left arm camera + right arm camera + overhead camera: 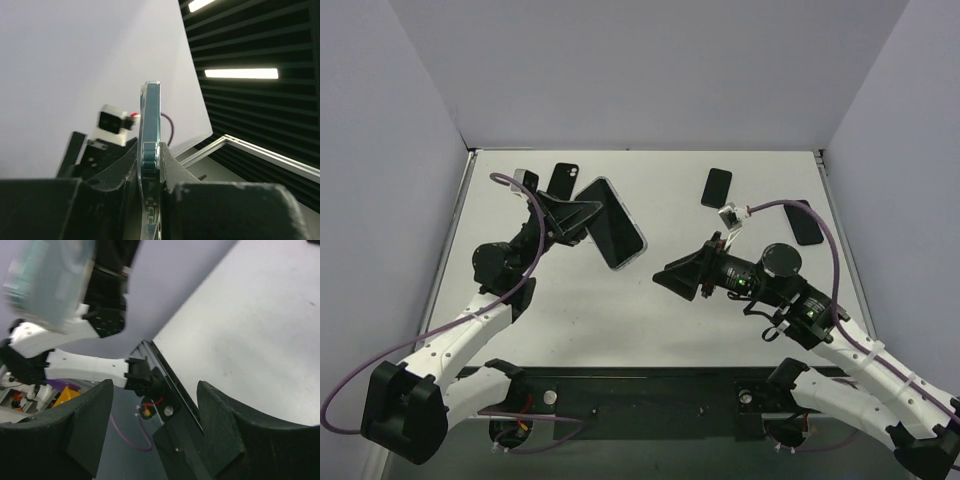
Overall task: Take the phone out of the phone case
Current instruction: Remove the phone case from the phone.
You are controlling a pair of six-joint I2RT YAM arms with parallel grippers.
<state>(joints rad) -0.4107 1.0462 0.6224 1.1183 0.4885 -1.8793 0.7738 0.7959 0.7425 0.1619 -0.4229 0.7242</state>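
A black phone in a clear case [612,222] is held up off the table, screen facing up and tilted. My left gripper [577,216] is shut on its left edge. In the left wrist view the cased phone [150,125] stands edge-on between the two black fingers [115,175], clamped on both faces. My right gripper [677,279] is open and empty, to the right of the phone and apart from it, pointing left. In the right wrist view its jaws stand wide apart with nothing between them, and the cased phone [50,285] shows blurred at the top left.
Three more dark phones or cases lie on the white table: one at the back left [562,181], one at the back centre [716,187], one at the right [807,222]. Grey walls enclose the table on three sides. The black front rail [165,390] runs along the near edge.
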